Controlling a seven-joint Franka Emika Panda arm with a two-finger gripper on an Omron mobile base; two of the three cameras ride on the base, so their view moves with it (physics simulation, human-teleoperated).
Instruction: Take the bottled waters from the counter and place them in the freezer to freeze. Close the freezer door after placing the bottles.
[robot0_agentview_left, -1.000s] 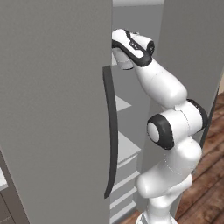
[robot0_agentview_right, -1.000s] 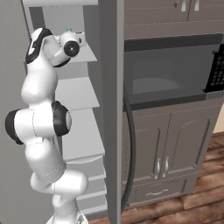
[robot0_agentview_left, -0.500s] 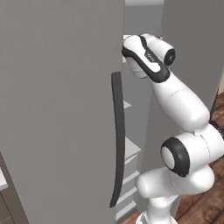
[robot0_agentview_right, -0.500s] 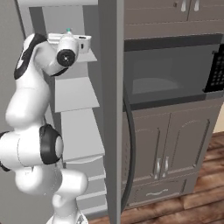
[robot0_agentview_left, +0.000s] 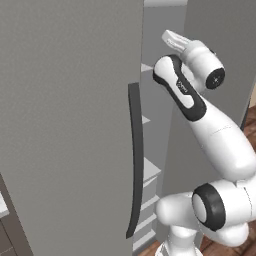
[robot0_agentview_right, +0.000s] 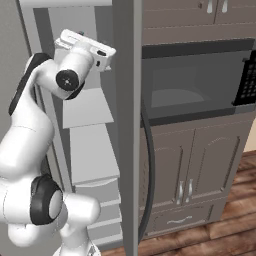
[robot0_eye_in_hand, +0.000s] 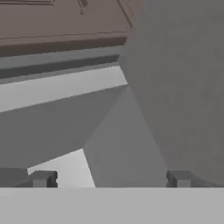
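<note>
The freezer (robot0_agentview_left: 70, 125) is seen standing open, its door with the long dark handle (robot0_agentview_left: 135, 160) swung out at nine o'clock of the arm in the left base view, and white shelves (robot0_agentview_right: 92, 150) are exposed inside. The claw (robot0_eye_in_hand: 109, 178) is raised in front of the opening, near the upper shelves, its fingertips (robot0_eye_in_hand: 42, 178) spread wide with nothing held between them. No bottle can be made out on the shelves that are visible, so whether the bottled waters have been placed cannot be told. The door is judged not yet closed, so at least that final step is left. A built-in microwave (robot0_agentview_right: 195, 82) is seen at three o'clock of the freezer.
</note>
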